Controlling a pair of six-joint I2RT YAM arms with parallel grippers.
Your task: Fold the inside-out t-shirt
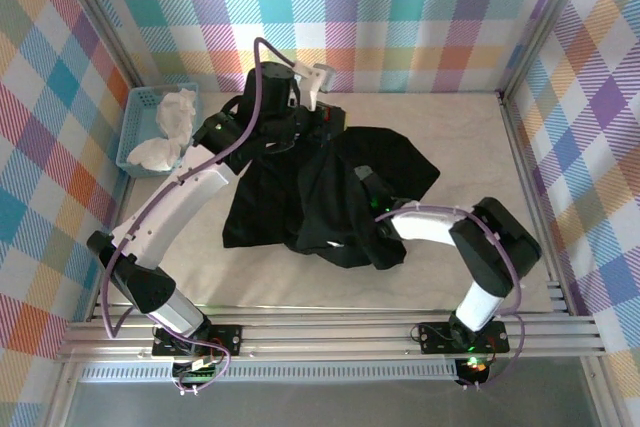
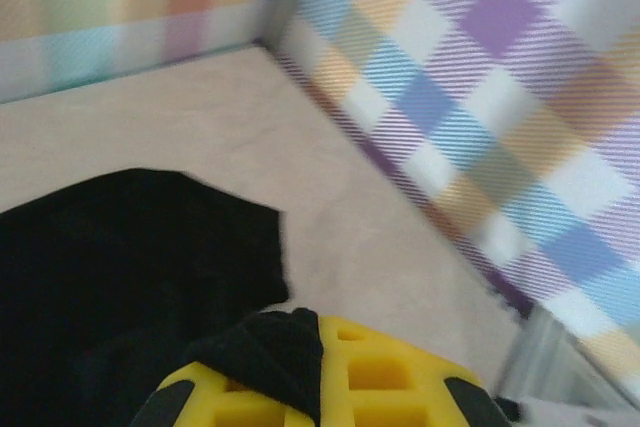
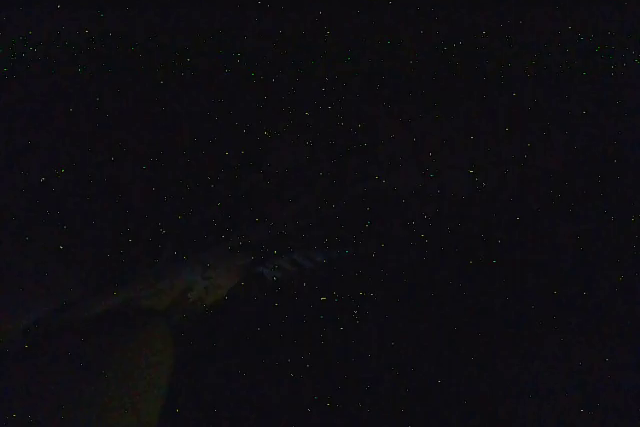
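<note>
The black t-shirt (image 1: 300,197) lies crumpled in the middle of the table, and no print shows on it. My left gripper (image 1: 325,115) is at the shirt's far edge, lifted high. In the left wrist view its yellow fingers (image 2: 400,377) are shut on a fold of the black t-shirt (image 2: 265,347); more of the shirt hangs below on the left. My right arm's wrist (image 1: 375,202) reaches into the shirt's right side, and its gripper is buried under the cloth. The right wrist view is almost wholly dark, so its jaws are hidden.
A light-blue basket (image 1: 136,107) holding a white cloth (image 1: 170,127) stands at the far left, beside the left arm. Bare pale tabletop (image 1: 470,147) lies right of the shirt and along the near edge. Plaid walls enclose the table on three sides.
</note>
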